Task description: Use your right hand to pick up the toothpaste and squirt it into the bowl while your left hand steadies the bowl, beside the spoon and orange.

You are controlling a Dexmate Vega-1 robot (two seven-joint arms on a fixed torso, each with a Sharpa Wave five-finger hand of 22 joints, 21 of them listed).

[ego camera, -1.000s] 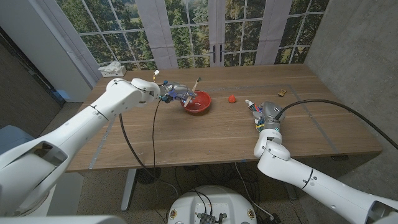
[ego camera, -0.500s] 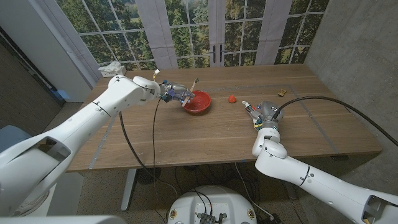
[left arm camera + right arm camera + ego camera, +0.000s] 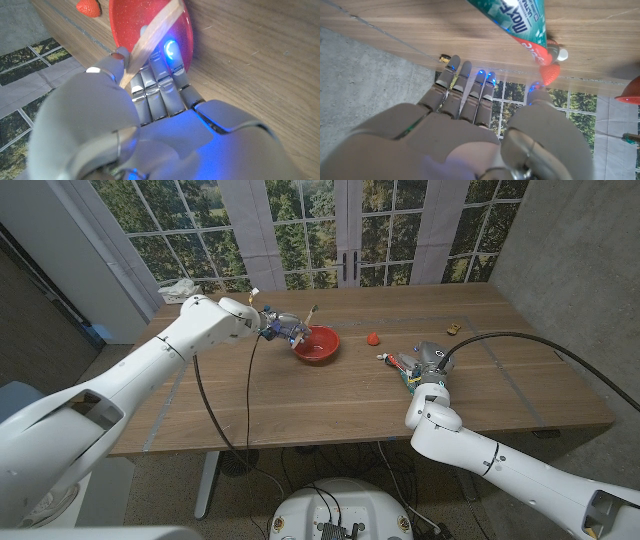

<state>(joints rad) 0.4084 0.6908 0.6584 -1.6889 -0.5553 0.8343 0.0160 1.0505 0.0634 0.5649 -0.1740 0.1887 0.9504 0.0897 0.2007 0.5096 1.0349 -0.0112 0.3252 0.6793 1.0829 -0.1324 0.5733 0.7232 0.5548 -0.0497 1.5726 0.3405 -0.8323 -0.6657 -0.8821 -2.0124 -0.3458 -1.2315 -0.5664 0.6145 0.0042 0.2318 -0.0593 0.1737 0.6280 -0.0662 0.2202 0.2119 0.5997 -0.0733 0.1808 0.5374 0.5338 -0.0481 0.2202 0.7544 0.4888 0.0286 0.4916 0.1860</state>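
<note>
bowl (image 3: 316,345): red, upper centre of head view; not gripped; left hand (image 3: 281,330) holds a wooden stick over it
toothpaste (image 3: 397,365): right of centre; grasp by right hand (image 3: 425,362) cannot be told; fingers spread

Even daylight comes through the windows (image 3: 330,225) behind the worktop (image 3: 330,395), which looks soft and free of glare. The head view bends straight lines near its edges. In both wrist views the nearest hand parts are blurred, and blue lights glow on the fingers (image 3: 470,85).
</note>
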